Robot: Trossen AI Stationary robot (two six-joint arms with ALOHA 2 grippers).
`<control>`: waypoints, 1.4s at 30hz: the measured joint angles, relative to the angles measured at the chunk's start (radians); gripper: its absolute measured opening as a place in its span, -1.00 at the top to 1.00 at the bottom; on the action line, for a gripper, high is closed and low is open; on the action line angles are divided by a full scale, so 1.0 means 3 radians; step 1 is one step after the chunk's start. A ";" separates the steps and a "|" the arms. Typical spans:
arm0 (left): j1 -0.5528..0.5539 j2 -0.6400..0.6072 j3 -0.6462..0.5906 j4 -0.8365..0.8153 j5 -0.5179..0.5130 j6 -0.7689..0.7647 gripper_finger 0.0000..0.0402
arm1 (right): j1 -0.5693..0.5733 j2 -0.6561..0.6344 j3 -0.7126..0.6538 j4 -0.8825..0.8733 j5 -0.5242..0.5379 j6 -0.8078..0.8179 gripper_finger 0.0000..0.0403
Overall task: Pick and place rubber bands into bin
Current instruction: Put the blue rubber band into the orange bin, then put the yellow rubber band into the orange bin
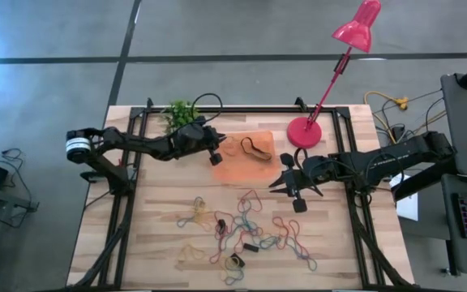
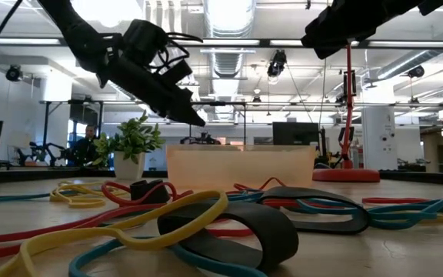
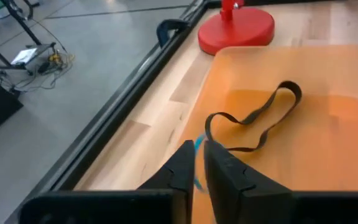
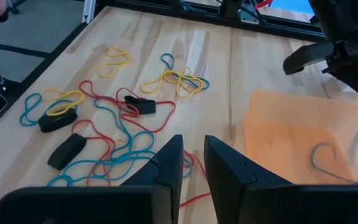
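Left gripper (image 1: 217,152) above bin (image 1: 237,170) edge

Orange translucent bin (image 1: 237,166) with a black band (image 3: 260,118) inside; red, blue, yellow and black rubber bands (image 4: 104,130) tangled on pale wood table (image 1: 152,235); red lamp base (image 1: 304,132).

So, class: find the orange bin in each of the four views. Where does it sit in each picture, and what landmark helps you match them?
High view: the bin sits upper centre, left of the red lamp base.
Low view: centre, pale wall; lamp base to its right.
Left wrist view: fills the right half; lamp base beyond.
Right wrist view: lower right.
Shared landmark in the first three: the red lamp base.
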 joint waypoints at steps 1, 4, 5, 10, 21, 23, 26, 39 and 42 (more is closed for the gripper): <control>0.0000 0.0000 0.0000 -0.0001 0.0001 0.0000 0.81 | 0.0001 0.0000 0.0000 -0.0001 0.0000 0.0001 0.73; 0.0000 -0.0005 0.0002 0.0002 0.0000 0.0000 0.69 | 0.0001 0.0000 0.0000 0.0000 0.0000 0.0009 0.73; 0.0000 -0.0005 0.0006 0.0002 0.0002 0.0000 0.65 | 0.0000 0.0000 0.0000 -0.0001 0.0000 0.0011 0.73; -0.0044 -0.0092 0.0010 -0.0085 0.0301 -0.0008 0.55 | 0.0001 0.0000 -0.0009 -0.0004 0.0000 0.0028 0.73; -0.0572 -0.0987 -0.0019 -0.2146 0.1093 -0.0440 0.55 | -0.0001 0.0000 -0.0171 0.0014 0.0012 0.0026 0.73; -0.0756 -0.1098 -0.0050 -0.2248 0.1091 -0.0598 0.55 | 0.0000 0.0000 -0.0215 0.0079 0.0078 0.0023 0.73; -0.1026 -0.1212 -0.0133 -0.2293 0.1029 -0.0845 0.55 | -0.0003 0.0000 -0.0266 0.0183 0.0080 0.0021 0.73; -0.1666 -0.0674 -0.0206 -0.2468 0.0687 -0.1600 0.55 | 0.0001 0.0000 -0.0313 0.0295 0.0085 0.0068 0.73; -0.1706 -0.0514 -0.0203 -0.2465 0.0649 -0.1887 0.55 | 0.0001 0.0000 -0.0313 0.0295 0.0085 0.0075 0.73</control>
